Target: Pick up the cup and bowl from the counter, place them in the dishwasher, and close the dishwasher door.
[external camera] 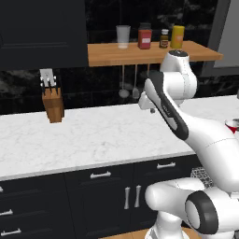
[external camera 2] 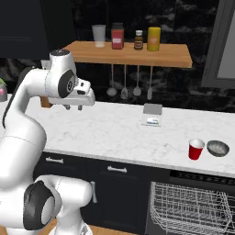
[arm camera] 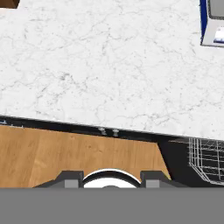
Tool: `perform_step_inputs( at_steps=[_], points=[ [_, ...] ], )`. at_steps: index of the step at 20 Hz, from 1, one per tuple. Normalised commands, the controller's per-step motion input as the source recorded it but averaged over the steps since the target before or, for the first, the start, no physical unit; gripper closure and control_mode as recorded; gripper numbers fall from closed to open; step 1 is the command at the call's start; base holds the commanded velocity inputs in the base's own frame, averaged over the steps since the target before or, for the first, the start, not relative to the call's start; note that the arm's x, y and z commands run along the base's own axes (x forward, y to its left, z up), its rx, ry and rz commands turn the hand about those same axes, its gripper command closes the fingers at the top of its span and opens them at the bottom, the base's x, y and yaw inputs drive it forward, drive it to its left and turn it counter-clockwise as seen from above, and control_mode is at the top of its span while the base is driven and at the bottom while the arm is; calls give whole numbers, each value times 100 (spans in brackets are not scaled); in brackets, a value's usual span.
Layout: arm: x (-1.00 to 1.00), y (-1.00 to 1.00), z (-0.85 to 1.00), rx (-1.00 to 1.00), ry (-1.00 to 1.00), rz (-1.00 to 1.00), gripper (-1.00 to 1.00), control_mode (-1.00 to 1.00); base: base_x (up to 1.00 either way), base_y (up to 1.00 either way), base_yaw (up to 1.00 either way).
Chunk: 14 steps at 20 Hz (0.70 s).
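White marble counter (external camera 2: 119, 133) spans dark cabinets (external camera: 107, 196), beneath wooden shelf (external camera 2: 133, 55).

One cup (external camera 2: 196, 149), one bowl (external camera 2: 217, 148), four hanging utensils (external camera 2: 124, 93)

The cup (external camera 2: 196, 149) is small, red and cylindrical, and it stands upright on the white marble counter (external camera 2: 114, 133), near the front edge at the right side. Just beside it, to its right and not touching, sits the bowl (external camera 2: 217, 148), which is shallow and wider than the cup, with a greyish inside. Below them the dishwasher (external camera 2: 193, 206) is open, its grey wire rack (external camera 2: 195, 212) pulled out in front of the dark cabinets; the dishwasher door itself I cannot make out.
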Motion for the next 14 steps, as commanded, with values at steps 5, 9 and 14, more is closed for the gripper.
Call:
perform_step_inputs(
  at_steps=[5, 9, 14],
  points=[
    [0, -53, -4, 0, 0, -3, -100, -100, 0, 0, 0],
    [7, -94, -21, 0, 1, -10, -100, -100, 0, 0, 0],
    [30, -100, -35, 0, 14, -29, -100, -100, 0, 0, 0]
  ],
)
